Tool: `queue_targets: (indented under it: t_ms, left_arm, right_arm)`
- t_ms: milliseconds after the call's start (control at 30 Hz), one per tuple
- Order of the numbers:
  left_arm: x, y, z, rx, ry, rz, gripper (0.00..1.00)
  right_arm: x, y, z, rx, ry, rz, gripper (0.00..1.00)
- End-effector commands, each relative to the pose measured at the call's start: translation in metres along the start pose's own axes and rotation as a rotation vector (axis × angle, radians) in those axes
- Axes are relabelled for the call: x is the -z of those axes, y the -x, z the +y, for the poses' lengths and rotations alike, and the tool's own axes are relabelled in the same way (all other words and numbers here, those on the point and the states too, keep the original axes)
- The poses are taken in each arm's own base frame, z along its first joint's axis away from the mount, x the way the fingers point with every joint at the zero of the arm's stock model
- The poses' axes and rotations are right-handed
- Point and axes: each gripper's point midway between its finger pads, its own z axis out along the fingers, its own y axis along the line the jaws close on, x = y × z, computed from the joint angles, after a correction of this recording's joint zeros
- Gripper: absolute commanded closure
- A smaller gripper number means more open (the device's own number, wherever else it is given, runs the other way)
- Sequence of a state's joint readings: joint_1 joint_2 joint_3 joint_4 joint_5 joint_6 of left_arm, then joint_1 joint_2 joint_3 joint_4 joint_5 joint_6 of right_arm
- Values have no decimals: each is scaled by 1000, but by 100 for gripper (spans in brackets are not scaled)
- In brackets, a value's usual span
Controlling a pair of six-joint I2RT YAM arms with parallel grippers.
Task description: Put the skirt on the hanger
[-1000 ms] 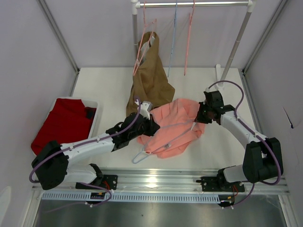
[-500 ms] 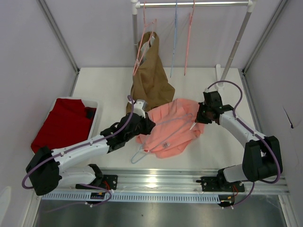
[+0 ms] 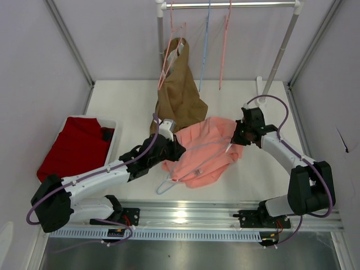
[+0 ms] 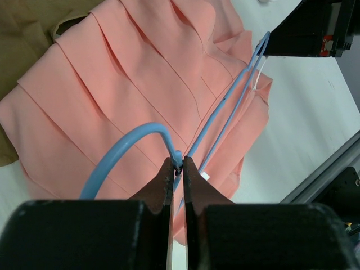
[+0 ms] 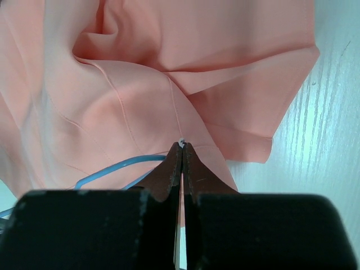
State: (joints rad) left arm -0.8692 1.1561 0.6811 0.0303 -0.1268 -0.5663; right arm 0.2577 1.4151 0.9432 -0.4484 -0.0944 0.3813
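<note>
Skirt lies spread on the bench at centre frame in the top view, between both arms, with the hanger resting on top of it. The hanger's long axis runs diagonally from lower left to upper right. Our left tool is clamped on the hanger's neck midway between its two ends. Our right tool sits at the upper-right end, fingers pressed together around a white bit; we cannot tell whether it pinches fabric.
</note>
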Motion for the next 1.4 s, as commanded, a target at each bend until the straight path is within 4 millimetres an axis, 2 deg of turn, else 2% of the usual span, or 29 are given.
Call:
queue_targets:
  t_ms: [0,133,500,633,800,1067,1133,1367]
  left_arm:
    - [1,-1,-12,-25,-51,37,100]
    - [2,-5,-7,-25,-25,55,100]
    - [-2,-7,-19,-37,-80,89,100]
    - [-3,-16,-20,-47,-95,133,100]
    - [-1,-18,-21,-51,-101,142,100]
    - [8,-10,0,-11,11,83,100]
    - [10,-7,2,-2,22,66,100]
    - [15,-6,2,8,19,58,100]
  right_arm:
    - [-2,18,10,-3,63,-68,100]
    - [-2,17,10,-11,78,-65,100]
    - [-2,17,7,-16,82,-71,100]
    - [-2,18,6,-17,82,-75,100]
    - [-4,17,4,-20,77,-73,100]
    - [-8,18,-2,-39,99,-72,100]
    - [-9,14,3,-41,147,-61,100]
    - [-11,19,25,-43,307,-103,100]
